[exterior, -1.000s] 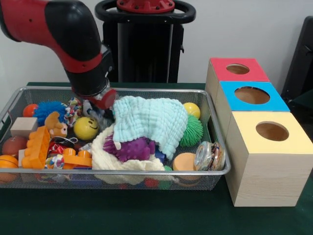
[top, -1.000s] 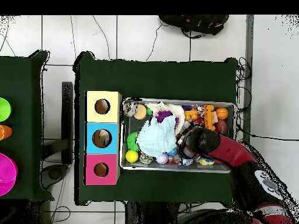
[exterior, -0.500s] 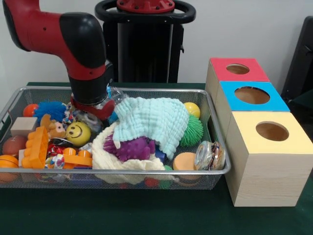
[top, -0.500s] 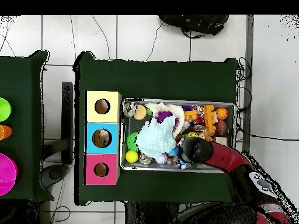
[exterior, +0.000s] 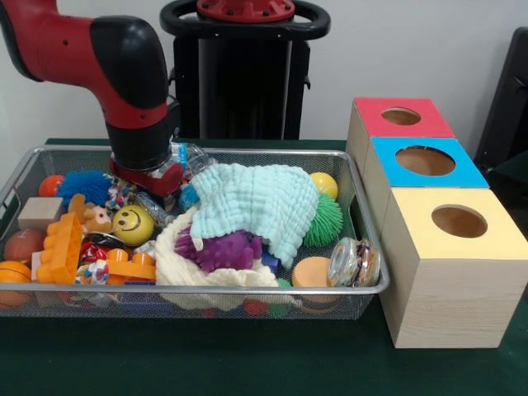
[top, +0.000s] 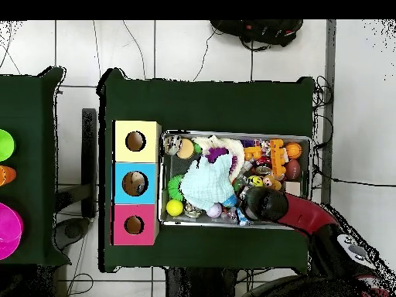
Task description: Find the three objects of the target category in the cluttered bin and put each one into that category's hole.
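The gripper (exterior: 153, 183) is down in the far left part of the bin (exterior: 247, 290), low among the toys. The big red and black arm (exterior: 124, 74) hides its tips, so I cannot tell if it is holding a thing or not. A clear crinkly thing (exterior: 186, 157) pokes out just beside it, on its right. It may be in the gripper, but I cannot be sure.

Right near the gripper sit a yellow smiley ball (exterior: 134, 224), a blue spiky ball (exterior: 85, 186) and a small orange animal toy (exterior: 93, 216). The toys are packed tight here. If the gripper shuts in this pile, it could catch two things at once, or pinch only an edge. Then the toy could slip and fall back in.

A pale green cloth (exterior: 256, 202) lies over the middle of the bin, just to the right of the gripper. If the arm goes up or slides right, it could snag the cloth and drag it along. That could spill toys over the rim. The cloth also hides what is under it, so a wanted toy may be missed.

The three boxes stand to the right of the bin: the red box (exterior: 402, 117) far, the blue box (exterior: 426, 162) in the middle, the yellow box (exterior: 459, 223) near. The holes are small, so a toy held crooked could hit the edge and bounce off onto the table (exterior: 206, 363).
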`<action>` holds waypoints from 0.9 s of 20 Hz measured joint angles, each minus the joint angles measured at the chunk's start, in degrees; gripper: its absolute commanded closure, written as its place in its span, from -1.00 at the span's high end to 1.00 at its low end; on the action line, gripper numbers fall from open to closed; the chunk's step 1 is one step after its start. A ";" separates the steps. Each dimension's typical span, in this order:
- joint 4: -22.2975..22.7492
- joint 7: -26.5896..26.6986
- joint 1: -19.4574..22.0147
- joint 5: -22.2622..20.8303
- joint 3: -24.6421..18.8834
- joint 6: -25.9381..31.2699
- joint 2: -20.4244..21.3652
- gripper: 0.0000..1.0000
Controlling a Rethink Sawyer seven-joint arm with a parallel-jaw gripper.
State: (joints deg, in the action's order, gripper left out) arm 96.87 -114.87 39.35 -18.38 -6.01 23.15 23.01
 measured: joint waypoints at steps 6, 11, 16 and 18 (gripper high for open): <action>0.53 0.00 1.80 -0.01 -1.41 0.02 0.05 -1.00; 0.49 0.00 2.28 -0.01 -1.86 0.60 0.01 -1.00; 0.34 0.00 2.33 0.09 -1.93 0.97 -0.04 -1.00; 0.12 0.00 2.29 0.15 -1.93 1.43 -0.10 -1.00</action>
State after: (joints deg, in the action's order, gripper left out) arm 96.99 -114.87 41.64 -18.23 -7.95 24.58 22.91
